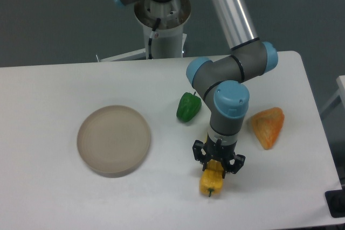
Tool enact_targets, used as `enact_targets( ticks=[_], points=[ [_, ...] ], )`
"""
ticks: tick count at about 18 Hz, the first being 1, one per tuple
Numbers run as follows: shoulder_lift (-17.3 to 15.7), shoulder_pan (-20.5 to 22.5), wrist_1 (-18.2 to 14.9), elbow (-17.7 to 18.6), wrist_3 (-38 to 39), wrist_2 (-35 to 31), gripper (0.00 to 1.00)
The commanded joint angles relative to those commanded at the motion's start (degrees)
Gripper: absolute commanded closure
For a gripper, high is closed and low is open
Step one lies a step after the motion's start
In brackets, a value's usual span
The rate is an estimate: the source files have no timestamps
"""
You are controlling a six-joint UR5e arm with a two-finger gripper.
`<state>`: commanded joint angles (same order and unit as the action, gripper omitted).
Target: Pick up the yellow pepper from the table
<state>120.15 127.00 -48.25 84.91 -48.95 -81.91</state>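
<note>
Gripper [218, 164] is pointing straight down, right on the far end of the yellow pepper [211, 181], with one black finger on each side of it. Looks like the fingers are closed in against the pepper, but honestly I can't tell from this angle if it's really clamped or just hugging it. The pepper sits on the table [48, 197] near the front edge, right of centre, dark stem poking toward the near side. A green pepper [188, 106] is a bit further back and to the left, just beside the arm's elbow. An orange wedge [267, 125] lies off to the right. A round beige plate [114, 140] is well to the left.
</note>
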Motion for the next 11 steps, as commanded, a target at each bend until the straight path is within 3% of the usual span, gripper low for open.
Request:
enact_targets(
  ticks=[4,6,11],
  points=[
    [-5.79,4.39,-0.88,0.25,-9.91,0.44,0.64],
    [-8.08,6.76,-4.11,0.7,-15.1,0.09,0.64],
    [-10.2,8.53,-5.45,2.28,-22.42,-0.61,0.64]
  ],
)
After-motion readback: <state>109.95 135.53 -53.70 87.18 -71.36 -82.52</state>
